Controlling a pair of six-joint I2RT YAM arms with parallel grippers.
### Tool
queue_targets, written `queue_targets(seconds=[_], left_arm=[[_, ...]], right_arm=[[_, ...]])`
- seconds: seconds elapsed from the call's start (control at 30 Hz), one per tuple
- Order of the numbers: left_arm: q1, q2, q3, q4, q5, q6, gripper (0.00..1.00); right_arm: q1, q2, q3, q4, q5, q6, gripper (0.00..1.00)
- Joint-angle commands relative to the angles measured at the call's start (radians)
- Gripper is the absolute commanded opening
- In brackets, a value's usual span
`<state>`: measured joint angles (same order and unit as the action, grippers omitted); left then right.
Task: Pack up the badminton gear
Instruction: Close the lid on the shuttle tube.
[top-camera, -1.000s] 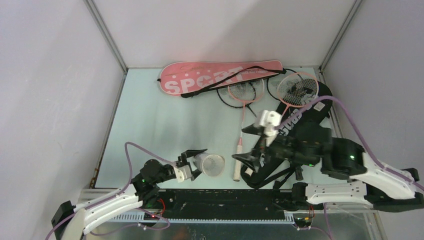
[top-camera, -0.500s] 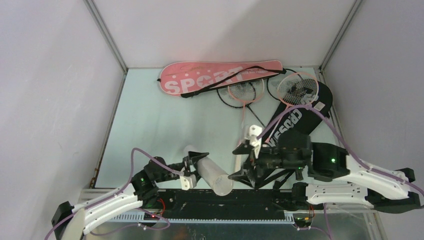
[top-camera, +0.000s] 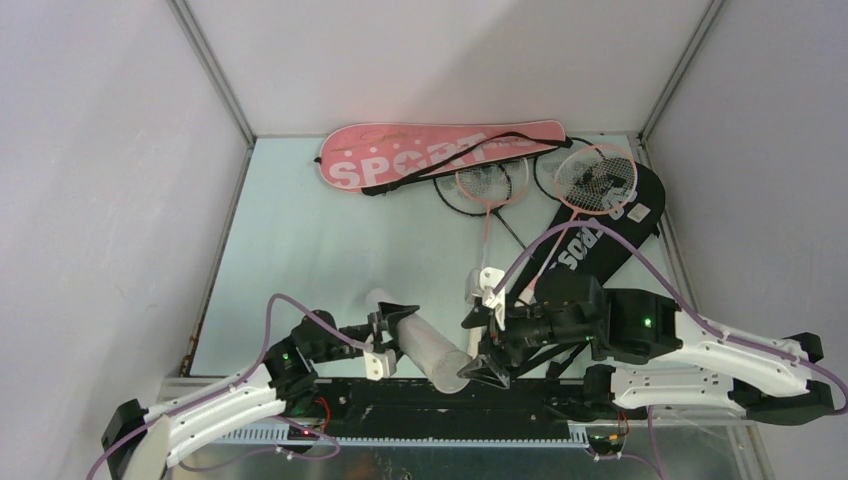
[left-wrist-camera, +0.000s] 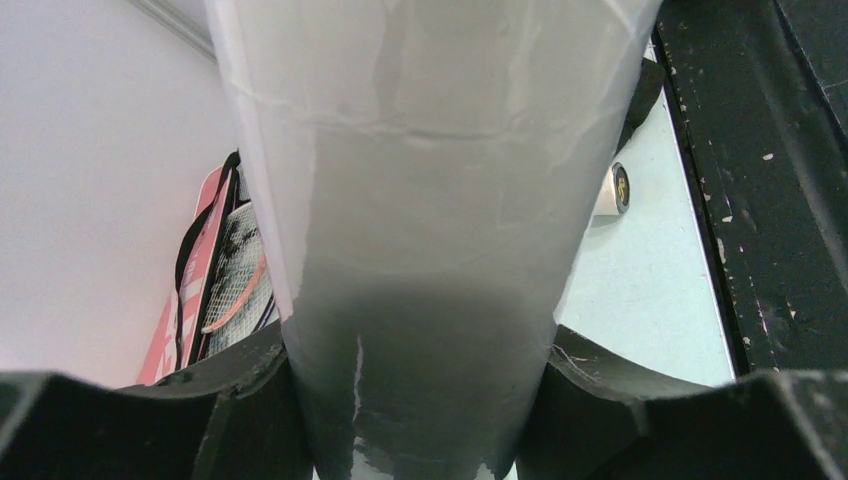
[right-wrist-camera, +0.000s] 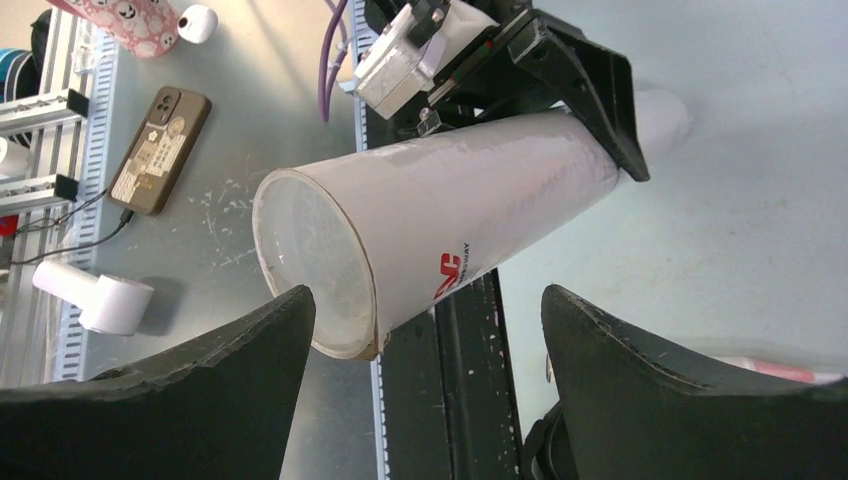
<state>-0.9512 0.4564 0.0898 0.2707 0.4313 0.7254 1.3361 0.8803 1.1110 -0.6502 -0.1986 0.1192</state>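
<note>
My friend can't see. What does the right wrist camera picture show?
A white tube, gripped by the left gripper, points its round end between the fingers of the open right gripper. A phone lies at the left.

Soft, even light, faint shadows on the pale green worktop (top-camera: 300, 250); the long translucent white tube (left-wrist-camera: 420, 200) blurs and darkens against the left wrist lens.

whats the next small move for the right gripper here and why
Probably ease the right gripper forward and close on the tube. Its jaws stand open on either side of the tube's free end, not touching it, while the left gripper holds the tube farther back.
</note>
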Motion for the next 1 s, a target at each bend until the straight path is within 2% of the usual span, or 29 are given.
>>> queue_targets(seconds=[0.0,0.33,0.97], left_arm=[[-0.003,-0.005,0.051,0.041,0.017,0.007,0.38],[-0.003,0.007,0.064,0.042,0.014,-0.017,0.38],[-0.003,-0.016,0.068,0.062,-0.003,-0.071,0.38]], right_arm=[[0.009,0.009,-0.003,0.019,-0.044,-0.025,0.86],[0.019,0.045,-0.002,0.041,-0.080,-0.067,0.87],[0.060,0.118,-0.002,0.021,0.164,-0.102,0.87]])
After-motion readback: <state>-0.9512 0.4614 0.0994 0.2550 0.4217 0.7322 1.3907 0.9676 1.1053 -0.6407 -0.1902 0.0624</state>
